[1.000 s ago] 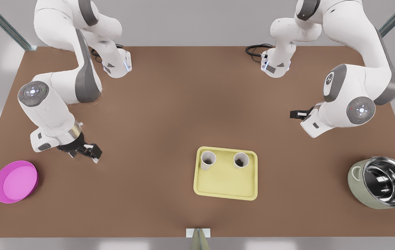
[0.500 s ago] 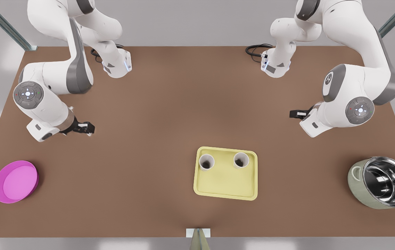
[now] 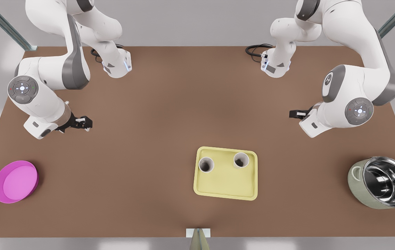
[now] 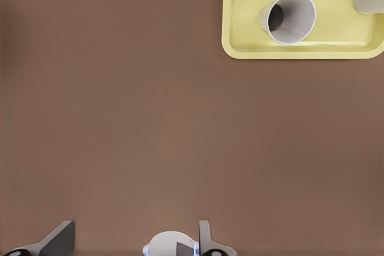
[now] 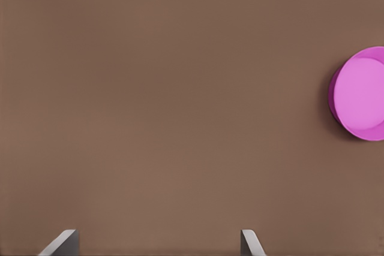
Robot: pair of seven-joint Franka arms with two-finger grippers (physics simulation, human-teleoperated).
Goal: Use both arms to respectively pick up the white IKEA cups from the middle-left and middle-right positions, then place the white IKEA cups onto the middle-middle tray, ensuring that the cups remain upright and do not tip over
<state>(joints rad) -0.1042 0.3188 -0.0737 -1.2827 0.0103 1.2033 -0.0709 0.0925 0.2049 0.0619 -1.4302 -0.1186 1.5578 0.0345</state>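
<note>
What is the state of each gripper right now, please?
Left gripper: open, empty, above the table at the front view's right.
Right gripper: open, empty, above the table at the front view's left.

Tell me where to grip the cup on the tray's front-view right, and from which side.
Probably across its upper wall just under the rim, from straight above: the cup stands upright, mouth up, round and tapered, near the tray's far rim. The left gripper, open, is nearer than the right gripper.
</note>
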